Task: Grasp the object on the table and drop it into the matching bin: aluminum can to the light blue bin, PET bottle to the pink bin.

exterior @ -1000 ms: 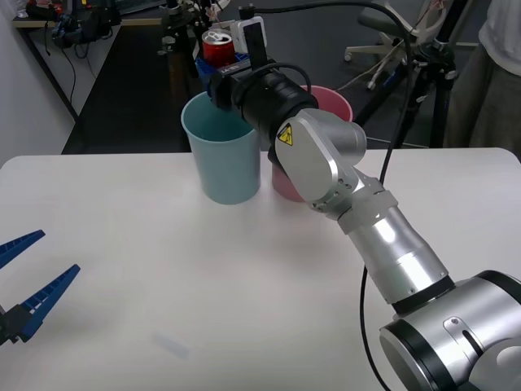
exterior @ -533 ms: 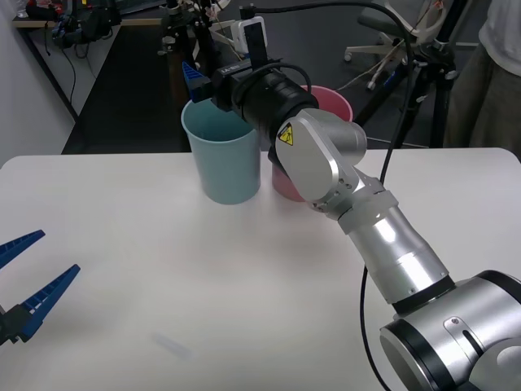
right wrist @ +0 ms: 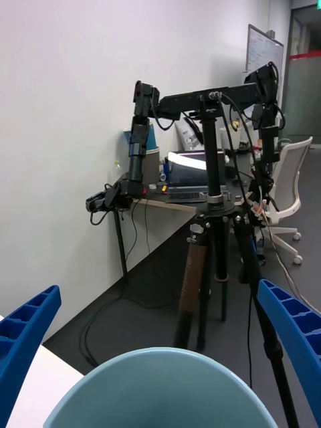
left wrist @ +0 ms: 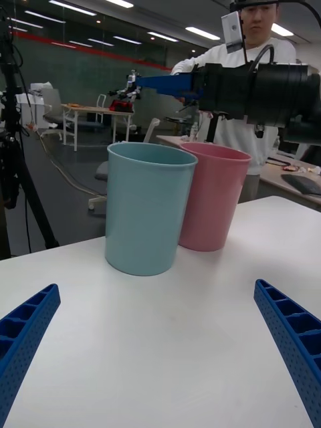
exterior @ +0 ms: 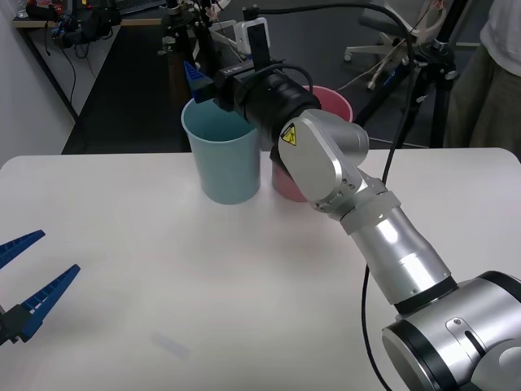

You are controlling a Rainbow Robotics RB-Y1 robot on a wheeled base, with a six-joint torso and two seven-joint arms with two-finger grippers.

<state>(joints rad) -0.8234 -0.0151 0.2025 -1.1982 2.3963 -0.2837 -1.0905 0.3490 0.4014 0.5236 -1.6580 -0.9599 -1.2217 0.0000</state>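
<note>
The light blue bin [exterior: 221, 159] stands at the far middle of the white table [exterior: 244, 269], with the pink bin [exterior: 332, 102] touching its right side. My right gripper [exterior: 207, 77] hovers open just above the light blue bin's rim [right wrist: 160, 381], with nothing between its fingers. The aluminum can is out of view. My left gripper [exterior: 59, 252] hovers open above the table's near left, facing the light blue bin [left wrist: 147, 207] and the pink bin [left wrist: 217, 200]. From there the right gripper [left wrist: 167, 83] shows above the bins.
My right arm [exterior: 366, 220] stretches diagonally over the table's right half and partly hides the pink bin. A black tripod [exterior: 427, 81] and an office chair [exterior: 383, 37] stand behind the table's far edge. Another tripod [right wrist: 207, 221] rises beyond the light blue bin.
A second ago my right gripper held the red can above the light blue bin. Its fingers have opened and the can is gone from them. The left arm has stayed still.
</note>
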